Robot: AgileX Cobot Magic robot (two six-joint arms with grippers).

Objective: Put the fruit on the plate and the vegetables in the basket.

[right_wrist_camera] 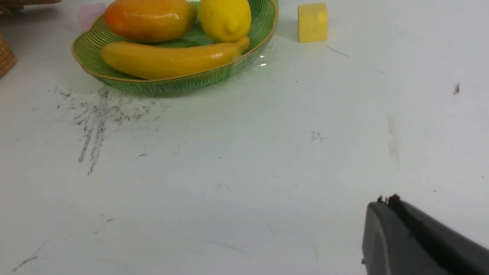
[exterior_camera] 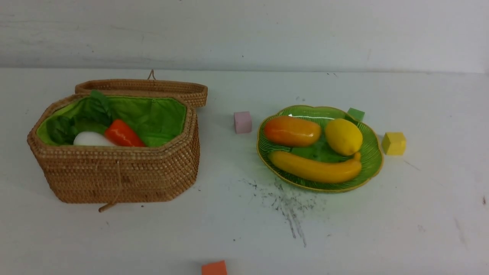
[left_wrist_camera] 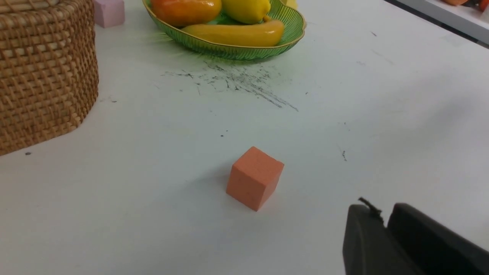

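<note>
A white, scuffed bench [exterior_camera: 244, 229] under a pale wall carries everything. On the plate [exterior_camera: 368, 160], right of centre, we see the mango [exterior_camera: 292, 131], lemon [exterior_camera: 343, 136] and banana [exterior_camera: 315, 169] already lying together. In the open basket [exterior_camera: 114, 179], to the left, the radish [exterior_camera: 91, 139] and carrot [exterior_camera: 123, 133] lie among dark leaves; the gourd itself we cannot make out. We judge the sorting done or nearly so. Loose cubes stay on the bench. Our left claw [left_wrist_camera: 386, 225] hangs near the orange cube [left_wrist_camera: 255, 177], slightly parted and holding nothing; the right claw [right_wrist_camera: 389, 200] is pressed together, empty.
</note>
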